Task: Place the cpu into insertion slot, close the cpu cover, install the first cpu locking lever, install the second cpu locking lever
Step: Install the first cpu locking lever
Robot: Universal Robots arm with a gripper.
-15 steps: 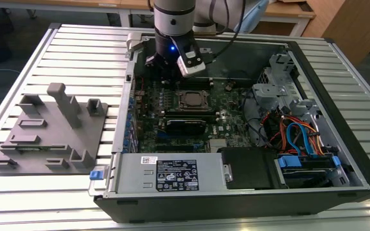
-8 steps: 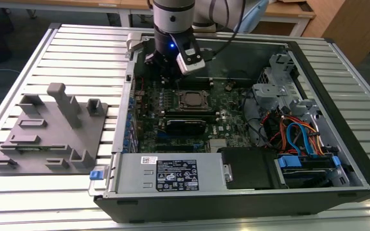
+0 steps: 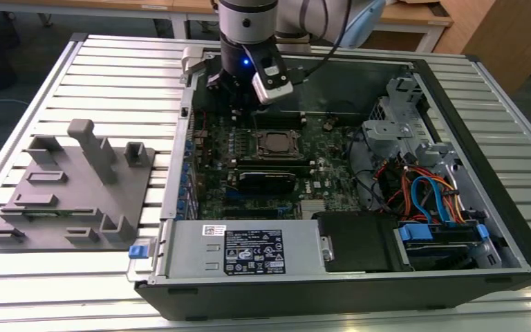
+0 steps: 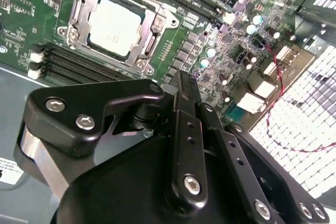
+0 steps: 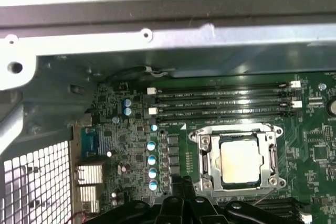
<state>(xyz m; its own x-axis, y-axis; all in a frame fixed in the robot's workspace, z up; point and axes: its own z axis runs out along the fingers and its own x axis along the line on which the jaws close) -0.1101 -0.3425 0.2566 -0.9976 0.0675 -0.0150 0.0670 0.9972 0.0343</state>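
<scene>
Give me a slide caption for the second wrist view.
Gripper near the cpu, which lies framed by the cpu cover on the green circuit board.

A slatted metal table (image 3: pixel 63 290) spans the exterior view. Wooden desks (image 3: pixel 413 17) and grey floor (image 3: pixel 63 28) line its top edge.

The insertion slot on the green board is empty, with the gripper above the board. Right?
Not empty: the cpu lies in the insertion slot, as both wrist views show. The gripper is above the green board.
</scene>
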